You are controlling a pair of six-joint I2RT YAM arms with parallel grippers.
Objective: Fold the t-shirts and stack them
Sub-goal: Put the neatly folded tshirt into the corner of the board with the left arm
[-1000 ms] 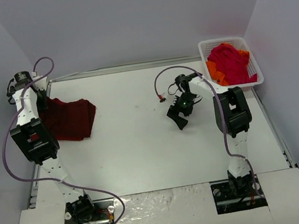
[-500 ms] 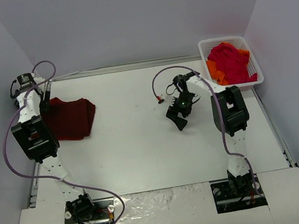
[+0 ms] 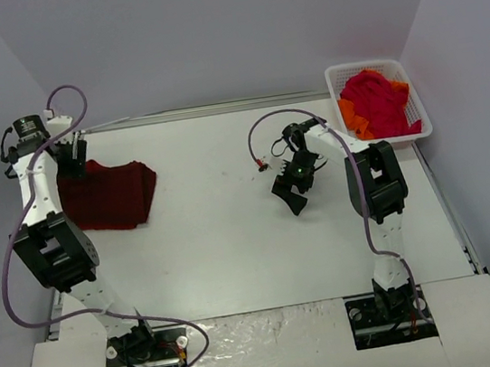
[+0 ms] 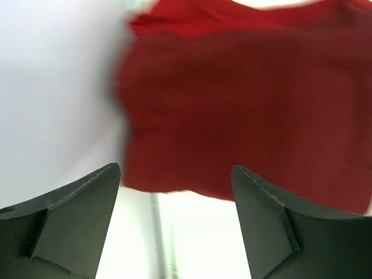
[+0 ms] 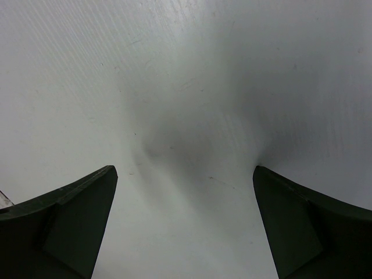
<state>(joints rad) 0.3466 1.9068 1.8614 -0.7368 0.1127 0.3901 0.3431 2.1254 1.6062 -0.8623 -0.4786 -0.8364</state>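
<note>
We show the left arm (image 3: 52, 252) rising from its base and reaching toward the far left, its wrist bent so that the left gripper (image 3: 71, 157) points downward. In the left wrist view its two dark fingers (image 4: 75, 215) stand apart with nothing between them. The right arm (image 3: 375, 185) folds inward toward the centre. The right gripper (image 3: 293, 197) hangs with jaws wide and empty.
</note>
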